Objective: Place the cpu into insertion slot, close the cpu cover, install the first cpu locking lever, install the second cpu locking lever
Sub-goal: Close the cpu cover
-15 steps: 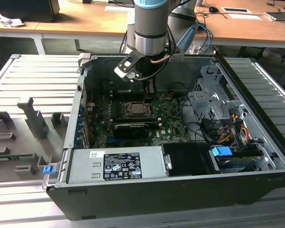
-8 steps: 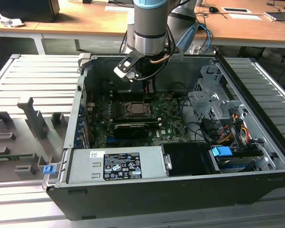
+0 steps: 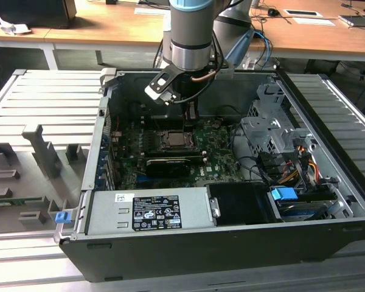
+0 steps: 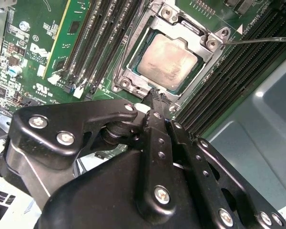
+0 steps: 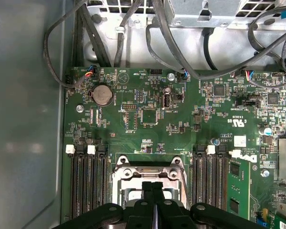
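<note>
second wrist view: cpu (image 4: 167, 59) just beyond tips of closed jaws

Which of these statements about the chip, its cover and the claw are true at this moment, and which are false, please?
1. The flat silvery-grey square chip lies in the small square black socket. True.
2. The thin silver-grey metal frame cover stands raised off the chip. False: it lies flat around the chip.
3. The black claw is shut, with its tips beside the cover's edge. True.
4. The claw hangs outside the dark grey computer case. False: it is inside the case, above the socket.
</note>
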Action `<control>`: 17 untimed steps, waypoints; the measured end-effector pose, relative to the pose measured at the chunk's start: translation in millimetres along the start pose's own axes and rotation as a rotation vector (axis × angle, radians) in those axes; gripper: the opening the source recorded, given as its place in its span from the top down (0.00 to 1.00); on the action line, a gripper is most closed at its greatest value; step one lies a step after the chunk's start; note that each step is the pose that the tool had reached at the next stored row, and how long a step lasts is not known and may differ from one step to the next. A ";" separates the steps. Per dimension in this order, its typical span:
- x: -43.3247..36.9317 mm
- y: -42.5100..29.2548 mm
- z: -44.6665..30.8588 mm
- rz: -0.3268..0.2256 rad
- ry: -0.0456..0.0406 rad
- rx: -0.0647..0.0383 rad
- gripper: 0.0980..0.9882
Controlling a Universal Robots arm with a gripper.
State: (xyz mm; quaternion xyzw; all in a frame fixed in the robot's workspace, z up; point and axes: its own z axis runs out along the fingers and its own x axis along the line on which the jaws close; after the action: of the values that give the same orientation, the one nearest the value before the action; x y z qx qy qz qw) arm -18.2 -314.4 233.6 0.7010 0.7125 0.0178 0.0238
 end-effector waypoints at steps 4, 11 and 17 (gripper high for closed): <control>0.1 -1.4 0.0 0.000 0.0001 0.000 0.99; 0.1 -3.2 0.0 0.000 0.0000 0.000 0.99; 0.1 -4.2 0.0 0.000 0.0000 0.000 0.99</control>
State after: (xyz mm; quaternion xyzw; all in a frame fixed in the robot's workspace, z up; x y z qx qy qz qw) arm -22.4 -314.4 233.3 0.7010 0.7126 0.0179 0.0238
